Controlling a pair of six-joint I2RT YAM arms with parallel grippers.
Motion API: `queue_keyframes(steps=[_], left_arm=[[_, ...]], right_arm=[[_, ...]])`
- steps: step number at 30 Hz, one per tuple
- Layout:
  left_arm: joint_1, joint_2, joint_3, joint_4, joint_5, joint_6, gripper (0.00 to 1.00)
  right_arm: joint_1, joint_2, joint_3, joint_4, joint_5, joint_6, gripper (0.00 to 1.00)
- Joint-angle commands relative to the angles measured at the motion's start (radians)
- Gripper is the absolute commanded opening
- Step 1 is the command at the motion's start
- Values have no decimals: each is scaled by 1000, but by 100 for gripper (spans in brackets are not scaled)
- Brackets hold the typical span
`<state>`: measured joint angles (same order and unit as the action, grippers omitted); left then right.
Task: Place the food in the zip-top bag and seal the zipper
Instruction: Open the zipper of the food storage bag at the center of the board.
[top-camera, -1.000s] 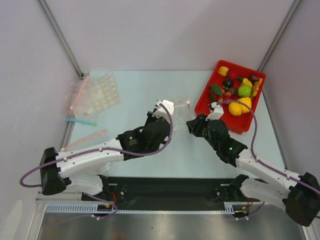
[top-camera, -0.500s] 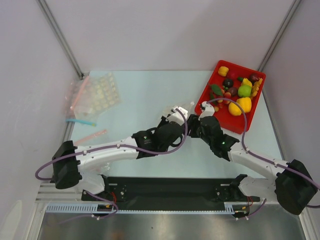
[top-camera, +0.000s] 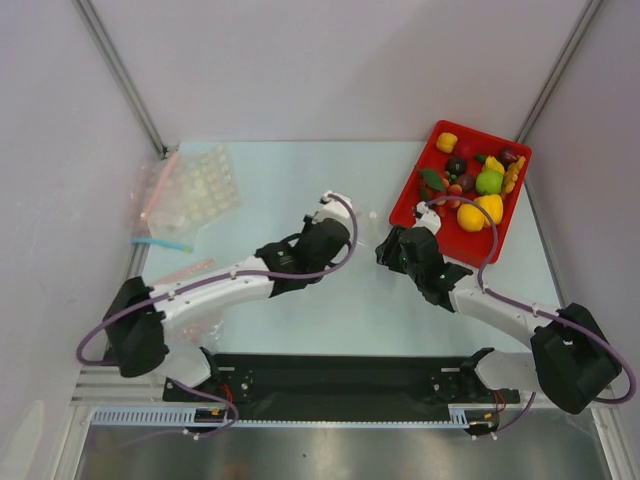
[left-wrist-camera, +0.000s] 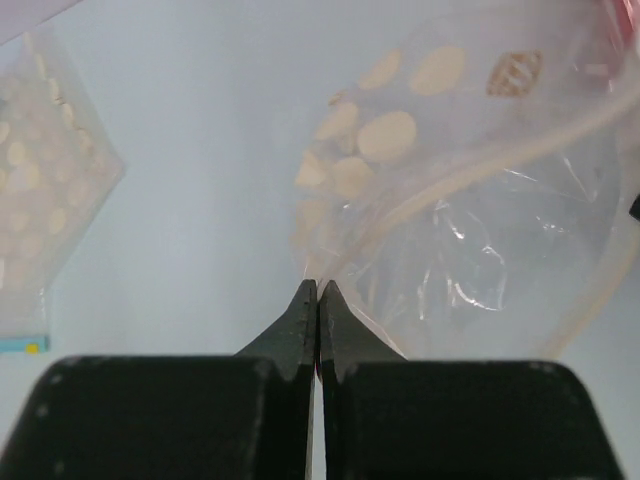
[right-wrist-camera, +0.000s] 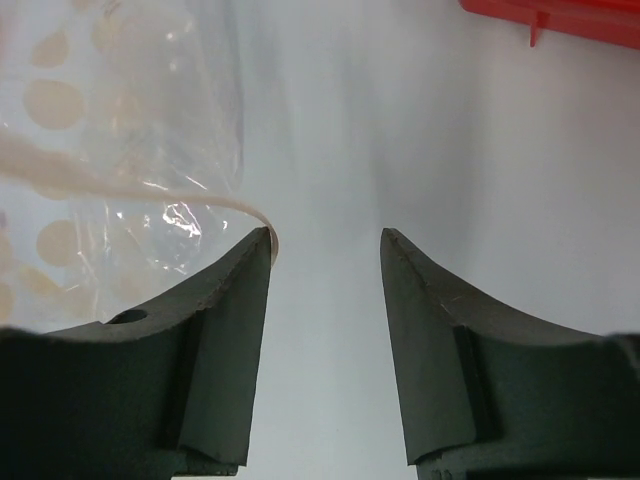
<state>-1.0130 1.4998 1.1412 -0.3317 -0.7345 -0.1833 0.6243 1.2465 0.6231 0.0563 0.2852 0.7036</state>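
Black and pressed flat together, the fingers of the left pincer (left-wrist-camera: 318, 292) sit at the lower centre of the left wrist view, their tips nipping a thin edge of the zip-top bag (left-wrist-camera: 480, 260). The bag spreads clear and crinkled toward the upper right of that frame. Its zipper (left-wrist-camera: 470, 170), a whitish strip, slants from just above the tips up to the right edge, and the mouth looks parted. The right pincer (right-wrist-camera: 325, 245) stands half spread in the right wrist view, with only the pale counter (right-wrist-camera: 330, 120) showing in the gap. The end of the whitish strip curls against the tip of the finger on the frame's left, while the finger on the right touches nothing. From above, both pincers lie near the middle of the frame, close together, and the clear pouch between them is hard to make out. Past the right pincer, at the upper right, the red tray (top-camera: 404, 214) holds the food (top-camera: 489, 182), a heap of yellow, green, orange and dark pieces, none of it visible in the bag. Other clear zip-top bags with pale ovals lie well apart at the upper left.
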Motion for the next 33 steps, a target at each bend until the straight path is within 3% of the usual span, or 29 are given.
queue_keyframes(steps=[1,6,13,19,22,25,33], left_arm=[[13,-162,-53,42,-46,-19,0],[13,-156,-66,72,3,-15,0],[14,-73,3,-6,-49,-21,0],[14,-90,-15,17,-62,1,0],[13,-89,-53,92,12,16,0],[13,-38,-48,126,86,8,0],[13,48,15,77,119,-2,0]], right_arm=[[-5,-1,36,-3,49,16,52],[-3,-1,38,20,6,-9,50],[-3,-38,29,19,3,-19,52],[-3,-100,4,99,-138,-127,62],[-3,-134,-23,128,-173,-138,72],[-5,-170,-36,128,-166,-144,78],[-8,-281,-60,97,-43,-168,77]])
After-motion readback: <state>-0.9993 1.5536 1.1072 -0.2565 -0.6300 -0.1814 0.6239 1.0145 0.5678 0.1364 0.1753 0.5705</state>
